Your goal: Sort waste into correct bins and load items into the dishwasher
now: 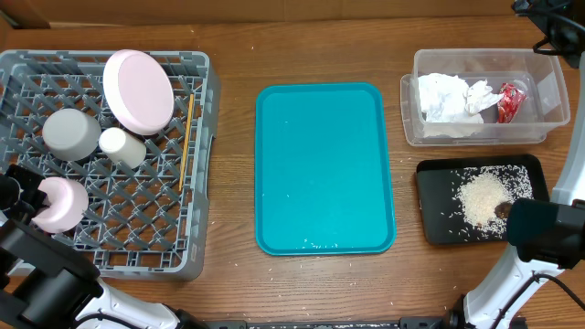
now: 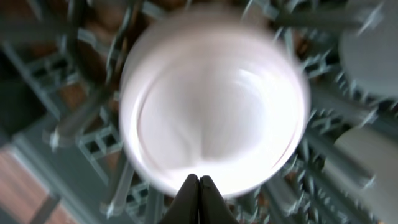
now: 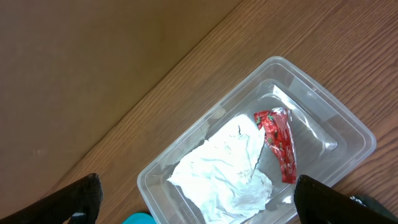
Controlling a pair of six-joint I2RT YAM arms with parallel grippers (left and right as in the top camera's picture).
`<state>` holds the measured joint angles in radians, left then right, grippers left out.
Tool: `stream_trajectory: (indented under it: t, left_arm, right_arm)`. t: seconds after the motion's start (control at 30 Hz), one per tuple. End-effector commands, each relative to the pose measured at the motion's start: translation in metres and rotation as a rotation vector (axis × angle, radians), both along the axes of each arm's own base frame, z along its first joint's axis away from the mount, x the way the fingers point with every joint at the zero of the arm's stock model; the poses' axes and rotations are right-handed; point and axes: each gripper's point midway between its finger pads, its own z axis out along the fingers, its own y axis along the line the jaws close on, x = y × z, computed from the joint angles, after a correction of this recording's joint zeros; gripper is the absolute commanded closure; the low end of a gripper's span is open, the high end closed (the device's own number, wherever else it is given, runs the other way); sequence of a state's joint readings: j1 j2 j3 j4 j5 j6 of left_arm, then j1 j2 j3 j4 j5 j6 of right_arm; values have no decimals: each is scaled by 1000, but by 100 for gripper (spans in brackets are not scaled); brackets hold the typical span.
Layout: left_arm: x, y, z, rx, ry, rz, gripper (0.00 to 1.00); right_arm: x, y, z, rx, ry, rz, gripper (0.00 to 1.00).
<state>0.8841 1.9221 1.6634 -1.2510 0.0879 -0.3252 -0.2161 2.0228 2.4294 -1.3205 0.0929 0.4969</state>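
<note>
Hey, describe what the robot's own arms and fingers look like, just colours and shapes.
The left arm and right arm are blocky black with white sections near their bases; a thin black cable hangs by the right one. The left fingers are dark, tapering to a point; the right fingers are black with rounded ends.

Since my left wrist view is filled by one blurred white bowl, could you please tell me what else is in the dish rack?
Observer: Overhead, the rack also holds a leaning plate, a second bowl and a small cup.
Operator: Thanks. Are the chopsticks in as well?
Observer: Yes, the chopsticks lie near the rack's right wall.
Operator: And where is the waste?
Observer: Napkins and a red wrapper are in the clear tub; rice is on the black tray.
</note>
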Motion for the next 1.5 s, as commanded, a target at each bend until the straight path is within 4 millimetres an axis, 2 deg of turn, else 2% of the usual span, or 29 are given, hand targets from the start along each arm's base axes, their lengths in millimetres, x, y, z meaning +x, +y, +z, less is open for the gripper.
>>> stream_trajectory:
  t: [0.0, 0.13, 0.27, 0.4, 0.53, 0.6, 0.7, 0.77, 0.83, 0.87, 0.9, 1.03, 1.1, 1.13, 1.17, 1.2, 1.23, 1.37, 1.47]
  left_arm:
    - [-5, 0, 45, 67, -48, 60, 96]
    - [-10, -24, 83, 70, -124, 49, 96]
    - [-5, -65, 114, 18, -240, -74, 96]
    - [-4, -105, 137, 18, -314, -197, 96]
    - [-5, -145, 146, 38, -364, -281, 96]
    - [-6, -166, 141, 30, -376, -311, 96]
    - [-15, -203, 123, -38, -349, -332, 94]
    - [-23, -223, 110, -85, -308, -355, 73]
    - [-36, -243, 96, -151, -236, -373, 64]
    - [-41, -250, 92, -179, -205, -368, 19]
    - [-45, -258, 87, -209, -175, -362, 0]
    - [-46, -264, 80, -231, -142, -374, 0]
    - [-46, -259, 78, -208, -129, -370, 28]
    - [-45, -259, 78, -206, -133, -369, 8]
    - [-46, -257, 78, -197, -128, -369, 0]
    - [-46, -257, 78, -197, -125, -368, 6]
    - [-46, -257, 78, -198, -124, -368, 1]
    - [-46, -257, 78, -198, -127, -368, 0]
    - [-35, -251, 78, -152, -167, -417, 0]
  right_arm:
    - [0, -2, 8, -7, -23, -4, 0]
    - [0, -2, 8, -7, -23, -4, 0]
    - [0, -2, 8, -7, -23, -4, 0]
    - [0, -2, 8, -7, -23, -4, 0]
    - [0, -2, 8, -7, -23, -4, 0]
    - [0, -2, 8, -7, -23, -4, 0]
    - [0, -2, 8, -7, -23, -4, 0]
    - [0, -2, 8, -7, -22, -4, 0]
    - [0, -2, 8, -7, -23, -4, 0]
    - [0, -2, 8, -7, -23, -4, 0]
    - [0, -2, 8, -7, -23, -4, 0]
    - [0, -2, 8, -7, -23, -4, 0]
    - [0, -2, 8, -7, -23, -4, 0]
    - [0, -2, 8, -7, -23, -4, 0]
    - [0, -2, 8, -7, -23, -4, 0]
    - [0, -2, 8, -7, -22, -4, 0]
    - [0, -2, 8, -7, -23, -4, 0]
    - [0, -2, 8, -7, -23, -4, 0]
    - [0, -2, 8, -7, -23, -4, 0]
